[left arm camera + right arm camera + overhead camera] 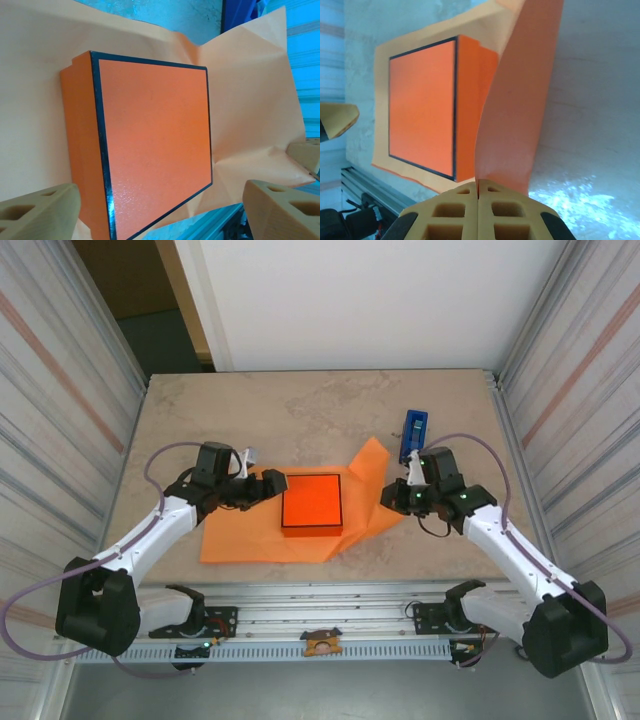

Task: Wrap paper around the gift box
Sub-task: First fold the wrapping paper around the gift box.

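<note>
Right hand clamps paper; left hand apart by gift box; dispenser, probably tape, behind.

Bright, even light; bluish wrist views

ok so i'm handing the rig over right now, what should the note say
Left gripper: open, holding nothing, at the left side of the gift box.
Right gripper: shut on the right flap of the paper, which is lifted up beside the box.
Things: the box lies flat on the sheet with its top bare. The blue tape dispenser is on the table beyond the right gripper.
Done: box is on the paper, right flap is gripped.
Left: fold the flaps over the box, and probably tape them.
</note>
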`<state>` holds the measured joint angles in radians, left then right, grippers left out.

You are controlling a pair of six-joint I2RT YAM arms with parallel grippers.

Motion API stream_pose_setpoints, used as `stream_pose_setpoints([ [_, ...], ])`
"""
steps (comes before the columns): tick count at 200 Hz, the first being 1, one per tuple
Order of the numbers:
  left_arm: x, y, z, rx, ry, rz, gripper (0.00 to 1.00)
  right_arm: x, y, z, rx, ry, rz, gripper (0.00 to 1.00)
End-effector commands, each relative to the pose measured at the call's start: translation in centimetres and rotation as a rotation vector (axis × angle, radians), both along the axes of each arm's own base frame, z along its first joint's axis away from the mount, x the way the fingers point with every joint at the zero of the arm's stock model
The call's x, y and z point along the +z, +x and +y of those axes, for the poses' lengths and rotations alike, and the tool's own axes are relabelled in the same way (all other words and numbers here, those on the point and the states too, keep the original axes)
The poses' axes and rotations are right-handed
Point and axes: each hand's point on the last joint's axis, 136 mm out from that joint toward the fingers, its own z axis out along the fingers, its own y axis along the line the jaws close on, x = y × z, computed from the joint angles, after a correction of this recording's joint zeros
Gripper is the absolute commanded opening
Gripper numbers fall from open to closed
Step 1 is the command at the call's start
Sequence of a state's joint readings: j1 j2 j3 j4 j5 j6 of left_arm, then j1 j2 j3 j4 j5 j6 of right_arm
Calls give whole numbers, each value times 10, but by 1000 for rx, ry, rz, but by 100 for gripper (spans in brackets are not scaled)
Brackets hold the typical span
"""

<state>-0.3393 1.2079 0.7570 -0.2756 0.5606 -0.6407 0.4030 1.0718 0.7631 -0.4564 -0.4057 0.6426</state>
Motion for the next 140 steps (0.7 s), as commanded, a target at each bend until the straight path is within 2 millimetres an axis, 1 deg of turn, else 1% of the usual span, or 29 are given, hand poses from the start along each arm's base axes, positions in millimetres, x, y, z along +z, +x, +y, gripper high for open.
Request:
stream_pose_setpoints([
  [1,10,2,-5,-4,-60,-5,78,13,12,18,36,-36,-75,4],
  [17,14,2,-9,-1,-89,3,76,18,12,38,86,-38,-86,6],
  [47,22,3,-13,8,-124,8,76,19,14,59,96,-86,-65,8],
  [67,27,2,-17,3,-137,7,76,17,15,63,67,-119,-45,11],
  [82,28,1,-19,0,-138,7,76,17,15,61,45,-141,-37,12],
  [100,29,0,-21,-5,-141,9,76,23,14,58,24,-149,-38,13],
  [119,31,-1,-25,-20,-146,4,76,28,12,62,27,-136,-53,12],
  [140,30,-1,-28,-28,-146,11,75,23,10,67,28,-117,-31,9],
])
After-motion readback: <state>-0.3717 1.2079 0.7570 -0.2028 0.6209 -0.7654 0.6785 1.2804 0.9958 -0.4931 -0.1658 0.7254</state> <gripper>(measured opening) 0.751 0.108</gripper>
